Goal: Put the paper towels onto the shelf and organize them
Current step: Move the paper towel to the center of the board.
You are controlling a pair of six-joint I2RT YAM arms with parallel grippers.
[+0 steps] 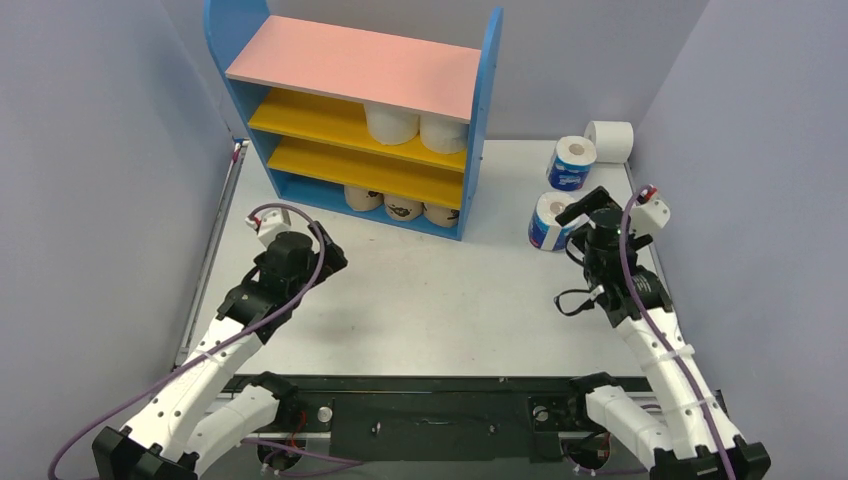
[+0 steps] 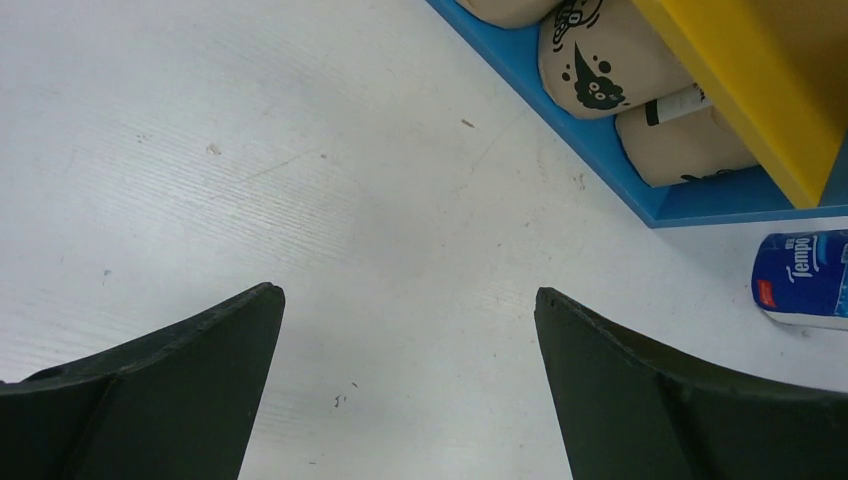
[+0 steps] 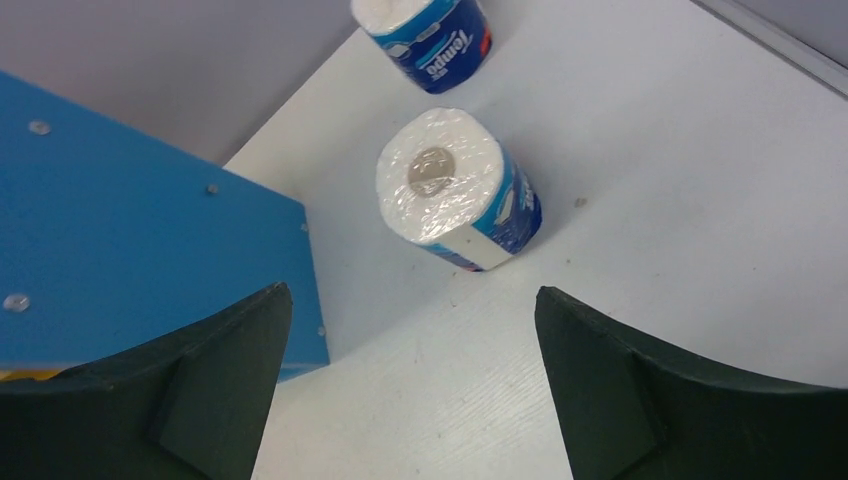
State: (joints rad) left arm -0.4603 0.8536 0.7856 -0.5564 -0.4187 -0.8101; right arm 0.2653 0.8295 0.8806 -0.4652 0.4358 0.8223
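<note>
The shelf [image 1: 350, 65] stands at the back left of the table. Two white rolls [image 1: 392, 122] sit on its upper yellow board and three tan printed rolls [image 1: 403, 208] on the blue base; the tan rolls also show in the left wrist view [image 2: 595, 60]. Two blue-wrapped rolls stand upright right of the shelf: the near one [image 1: 547, 220] [image 3: 455, 187] and the far one [image 1: 571, 163] [image 3: 430, 35]. A white roll [image 1: 610, 140] lies at the back right. My right gripper [image 1: 582, 210] [image 3: 410, 330] is open, high above the table, still away from the near blue roll. My left gripper [image 1: 335, 250] [image 2: 410, 330] is open and empty above bare table.
Grey walls close in the table on the left, back and right. The shelf's blue side panel [image 3: 130, 230] is well to the left of my right gripper. A blue roll [image 2: 805, 278] shows at the right edge of the left wrist view. A metal rail [image 1: 215, 240] runs along the table's left edge.
</note>
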